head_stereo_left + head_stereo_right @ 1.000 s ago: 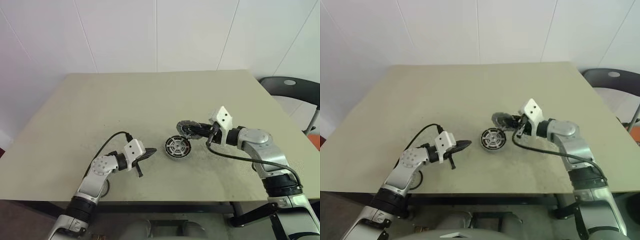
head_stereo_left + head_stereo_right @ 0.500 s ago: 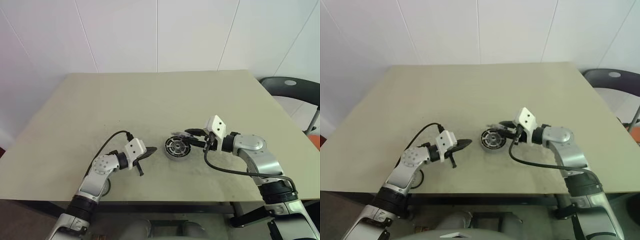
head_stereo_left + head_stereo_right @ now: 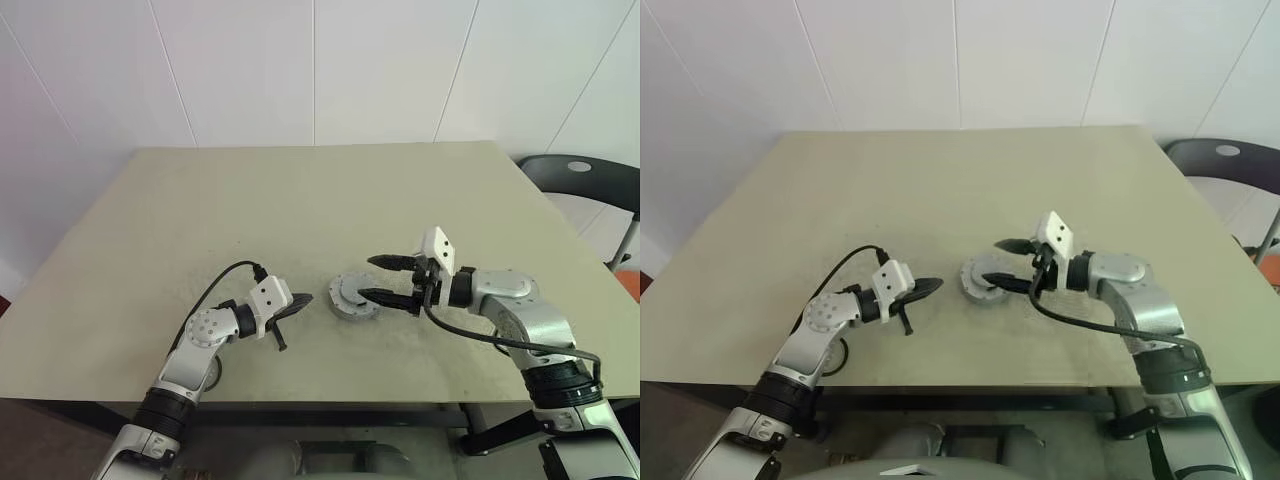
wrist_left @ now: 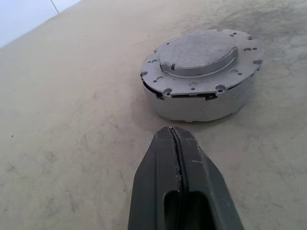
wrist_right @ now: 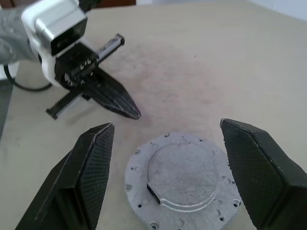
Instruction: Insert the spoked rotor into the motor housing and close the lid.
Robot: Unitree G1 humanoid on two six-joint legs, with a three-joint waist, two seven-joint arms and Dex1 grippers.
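The motor housing (image 4: 201,103) stands on the table a little in front of its middle, covered by the lid (image 3: 350,296), a grey disc with small rim holes and a raised centre (image 5: 184,177). A thin dark gap shows under the lid's edge in the left wrist view. The spoked rotor is hidden beneath the lid. My right gripper (image 3: 382,279) is open, its fingers above and to the right of the lid, the front finger's tip over it, holding nothing. My left gripper (image 3: 303,300) is shut and empty, its tip (image 4: 173,134) pointing at the housing from a short way off.
The beige table (image 3: 300,200) runs far back and to both sides. A dark chair (image 3: 580,170) stands off the table's right rear corner. A black cable (image 3: 225,280) loops over my left forearm.
My right gripper brought the lid over the housing, opened and let it go; the lid now covers the rotor. The left gripper has not moved.
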